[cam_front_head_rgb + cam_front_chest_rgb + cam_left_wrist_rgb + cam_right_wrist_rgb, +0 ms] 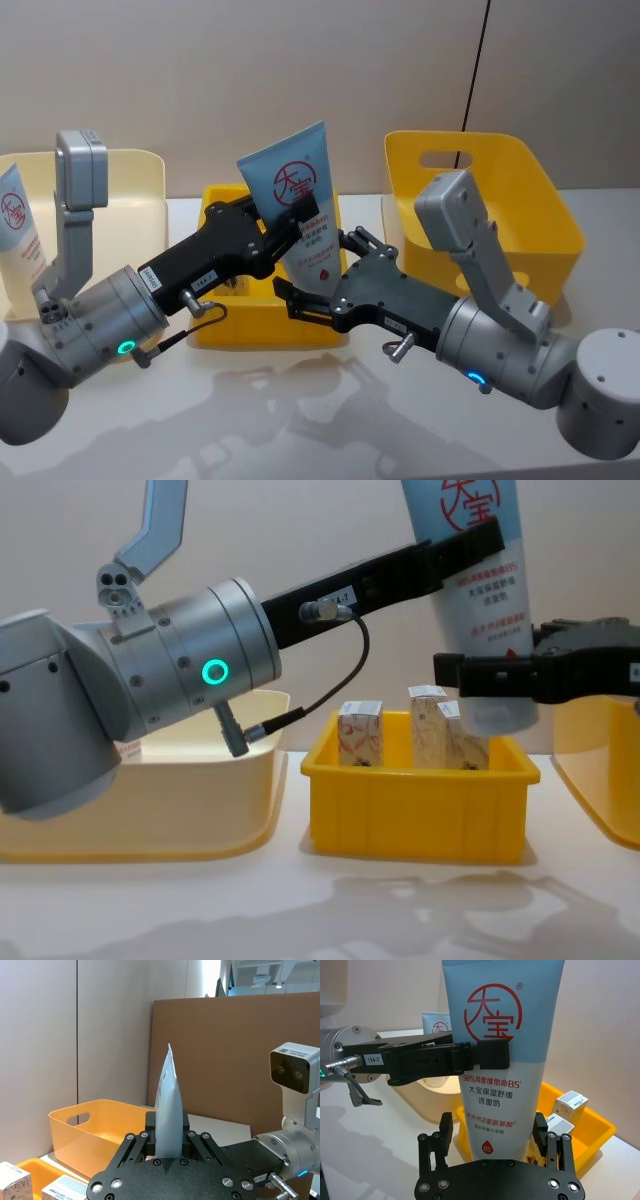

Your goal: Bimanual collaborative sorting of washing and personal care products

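Observation:
A pale-blue tube (300, 190) with a red circular logo is held upright above the small yellow bin (225, 330). My left gripper (300, 215) is shut across its middle, just under the logo; the left wrist view shows the tube (167, 1110) edge-on between the fingers. My right gripper (492, 1130) stands open with one finger on each side of the tube's lower end (500, 1110). White-topped marbled cartons (360, 730) stand upright in the small bin beneath. A second blue tube (15, 225) leans in the cream bin (140, 190).
A large yellow bin (500, 190) with a handle slot stands at the right, behind my right arm. The cream bin is at the left, the small yellow bin (415, 800) in the centre. Bare table lies in front of the bins.

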Robot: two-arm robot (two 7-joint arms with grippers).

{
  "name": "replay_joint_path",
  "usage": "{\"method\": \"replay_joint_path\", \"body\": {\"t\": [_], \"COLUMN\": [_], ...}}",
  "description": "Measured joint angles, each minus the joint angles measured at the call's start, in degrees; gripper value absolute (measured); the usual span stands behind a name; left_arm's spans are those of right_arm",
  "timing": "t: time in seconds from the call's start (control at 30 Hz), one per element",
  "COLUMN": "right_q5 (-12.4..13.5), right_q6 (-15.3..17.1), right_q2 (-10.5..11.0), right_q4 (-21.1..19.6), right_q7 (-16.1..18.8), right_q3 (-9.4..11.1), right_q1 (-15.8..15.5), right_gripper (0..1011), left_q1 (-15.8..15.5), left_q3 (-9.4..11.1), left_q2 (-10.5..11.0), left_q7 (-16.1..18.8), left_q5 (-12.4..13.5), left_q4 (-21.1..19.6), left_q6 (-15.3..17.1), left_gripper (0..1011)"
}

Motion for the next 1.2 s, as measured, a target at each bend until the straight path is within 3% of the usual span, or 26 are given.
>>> {"method": "replay_joint_path", "body": {"t": [0.13, 0.17, 0.43, 0.93, 1.2], "right_q5": [-0.02, -0.03, -0.09, -0.12, -0.13], "right_q6": [0.07, 0.11, 0.24, 0.33, 0.36], "right_q2": [-0.07, -0.09, -0.18, -0.25, -0.26], "right_q4": [0.04, 0.06, 0.14, 0.18, 0.18], "right_q7": [0.03, 0.03, 0.07, 0.15, 0.19], "right_q3": [-0.08, -0.10, -0.21, -0.31, -0.35], "right_q1": [0.06, 0.09, 0.21, 0.29, 0.32], "right_gripper": [944, 882, 690, 603, 556], "left_q1": [0.00, 0.00, 0.00, 0.00, 0.00], "left_q3": [0.00, 0.00, -0.01, -0.01, 0.00], "left_q2": [0.00, 0.00, 0.00, 0.01, 0.00], "left_q7": [0.00, 0.00, 0.00, 0.00, 0.00], "left_q5": [0.00, 0.00, -0.01, 0.00, -0.01], "left_q4": [0.00, 0.00, 0.00, 0.00, 0.00], "left_q6": [0.00, 0.00, 0.00, 0.00, 0.00], "left_gripper": [255, 255, 255, 255, 472]}}
